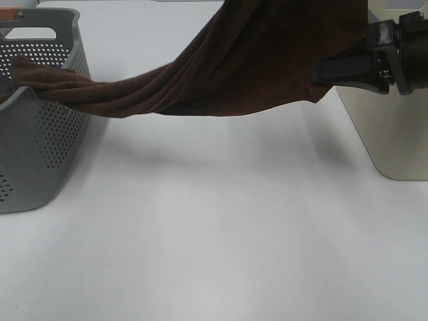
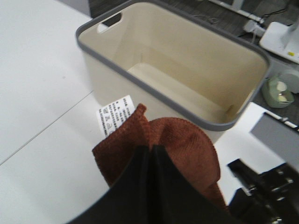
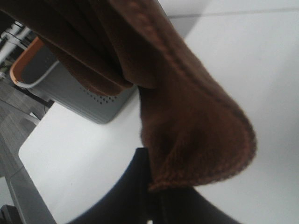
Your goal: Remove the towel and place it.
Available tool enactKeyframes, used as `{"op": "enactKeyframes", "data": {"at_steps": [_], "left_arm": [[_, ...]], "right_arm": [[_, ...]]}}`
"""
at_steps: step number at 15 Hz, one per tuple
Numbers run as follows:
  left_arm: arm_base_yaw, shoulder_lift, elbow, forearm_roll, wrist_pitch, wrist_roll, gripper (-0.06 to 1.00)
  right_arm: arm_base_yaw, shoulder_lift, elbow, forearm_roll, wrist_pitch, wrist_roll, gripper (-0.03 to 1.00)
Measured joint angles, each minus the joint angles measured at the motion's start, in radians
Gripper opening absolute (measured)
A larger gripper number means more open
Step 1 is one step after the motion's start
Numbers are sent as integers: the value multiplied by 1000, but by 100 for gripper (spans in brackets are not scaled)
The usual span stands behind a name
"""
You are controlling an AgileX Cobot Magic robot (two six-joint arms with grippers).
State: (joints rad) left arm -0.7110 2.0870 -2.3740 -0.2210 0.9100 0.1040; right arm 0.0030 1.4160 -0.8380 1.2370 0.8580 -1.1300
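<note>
Dark brown towel (image 1: 247,67) up off the white table (image 1: 214,241), stretched in the air between two baskets. One end draped over the rim of the grey perforated basket (image 1: 40,134) and lying partly inside it; from there sagging in a low curve above the table, clear of the surface, then rising toward the upper edge of the high view and out of sight. Right gripper (image 1: 315,75) closed tight on the lower edge of the towel, pinching a fold of the cloth just beside the beige basket (image 1: 394,140). In the right wrist view, the same grip at close range: black fingers (image 3: 121,196) pressed together on the cloth, a rounded stitched corner bulging out above them, and behind it the grey basket with an orange tone along its rim. Left gripper (image 2: 152,150) likewise closed on the towel, holding a bunched corner between its two dark fingers, above the table and near the outer wall of the beige basket. White tag (image 2: 115,115) with small printed text sticking out from that corner, close to the basket wall. Beige basket upright on the table, with a grey rim and a handle slot in one short side.
</note>
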Motion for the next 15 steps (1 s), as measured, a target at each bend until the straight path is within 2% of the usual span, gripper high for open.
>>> {"op": "enactKeyframes", "data": {"at_steps": [3, 5, 6, 8, 10, 11, 13, 15], "left_arm": [[4, 73, 0, 123, -46, -104, 0], [4, 114, 0, 152, -133, -124, 0], [4, 125, 0, 157, -201, -125, 0], [4, 127, 1, 158, -366, -125, 0], [4, 99, 1, 190, -507, -125, 0], [4, 50, 1, 267, -547, -125, 0], [4, 12, -1, 366, -519, -125, 0], [4, 6, -1, 461, -404, -125, 0]], "right_arm": [[0, 0, -215, -473, 98, 583, 0], [0, 0, -356, -743, 190, 865, 0], [0, 0, -429, -842, 214, 954, 0], [0, 0, -581, -988, 221, 1047, 0], [0, 0, -735, -1032, 212, 1064, 0], [0, 0, -868, -1034, 211, 1057, 0], [0, 0, -922, -1012, 214, 1036, 0], [0, 7, -926, -980, 227, 1024, 0]]}}
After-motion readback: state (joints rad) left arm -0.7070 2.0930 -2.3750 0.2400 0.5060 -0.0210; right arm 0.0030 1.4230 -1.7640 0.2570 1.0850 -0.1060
